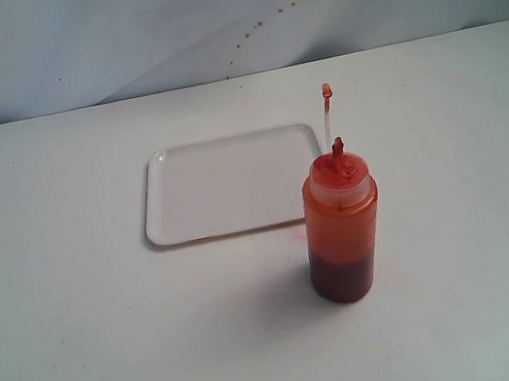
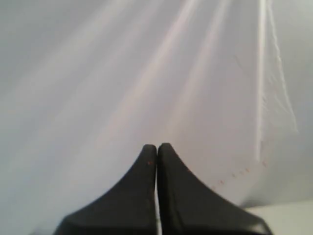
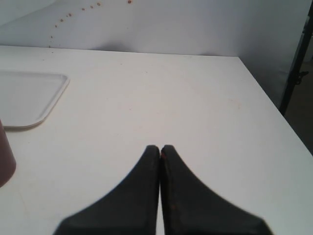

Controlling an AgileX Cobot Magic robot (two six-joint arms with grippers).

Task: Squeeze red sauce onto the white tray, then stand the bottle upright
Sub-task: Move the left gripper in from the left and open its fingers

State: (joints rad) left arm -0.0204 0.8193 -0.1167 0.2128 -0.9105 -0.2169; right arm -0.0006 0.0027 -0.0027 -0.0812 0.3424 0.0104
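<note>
Bottle (image 1: 343, 234): upright just beside white tray (image 1: 226, 195); a clumsy approach could topple it.
Grippers: left gripper (image 2: 156, 146) and right gripper (image 3: 160, 147) pressed together, empty.

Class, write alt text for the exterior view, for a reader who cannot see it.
A translucent orange-red squeeze bottle stands upright on a white table, capped, with dark red sauce filling its lower part. Behind it to the left lies a flat white tray with no sauce visible on it.

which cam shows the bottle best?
Exterior view: the whole bottle stands upright beside the tray, with nothing blocking it. Right wrist view catches only a sliver of its base at the frame edge. Left wrist view shows none of it.
</note>
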